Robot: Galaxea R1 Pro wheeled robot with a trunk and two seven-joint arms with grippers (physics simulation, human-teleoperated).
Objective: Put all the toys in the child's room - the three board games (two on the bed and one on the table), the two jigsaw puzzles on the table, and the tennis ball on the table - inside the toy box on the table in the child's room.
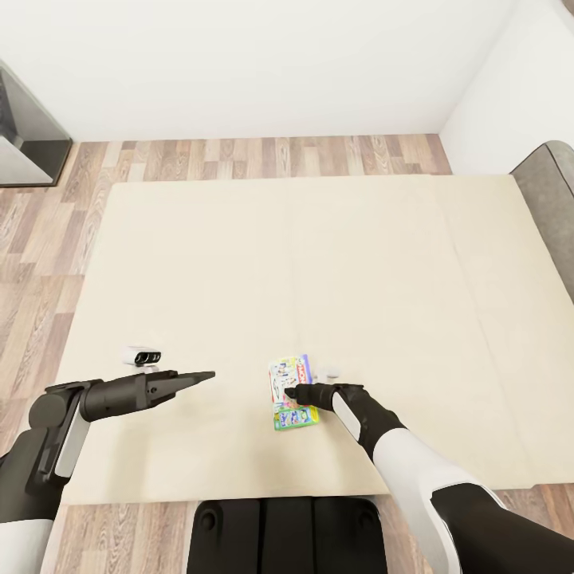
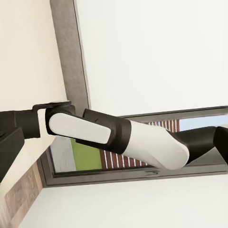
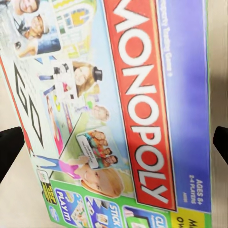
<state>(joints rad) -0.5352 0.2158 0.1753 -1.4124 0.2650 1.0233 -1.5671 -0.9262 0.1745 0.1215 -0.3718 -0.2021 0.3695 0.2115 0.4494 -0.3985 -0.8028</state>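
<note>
One board game (image 1: 288, 373), a flat Monopoly box in white, green and blue, lies on the beige mattress of the bed (image 1: 319, 263) near its front edge. My right gripper (image 1: 292, 393) is open and low over the box. In the right wrist view the box lid (image 3: 137, 109) lies close under the camera, with one dark fingertip (image 3: 9, 149) off each long side of it. My left gripper (image 1: 203, 375) hovers over bare mattress to the left of the box, pointing toward it, open and holding nothing.
The grey headboard (image 1: 550, 191) rises at the bed's right end. Wood-plank floor (image 1: 239, 155) runs behind and left of the bed, with a dark grey frame (image 1: 28, 131) at the far left. My base (image 1: 287, 534) stands against the front edge. My right arm (image 2: 147, 142) crosses a window (image 2: 90, 156).
</note>
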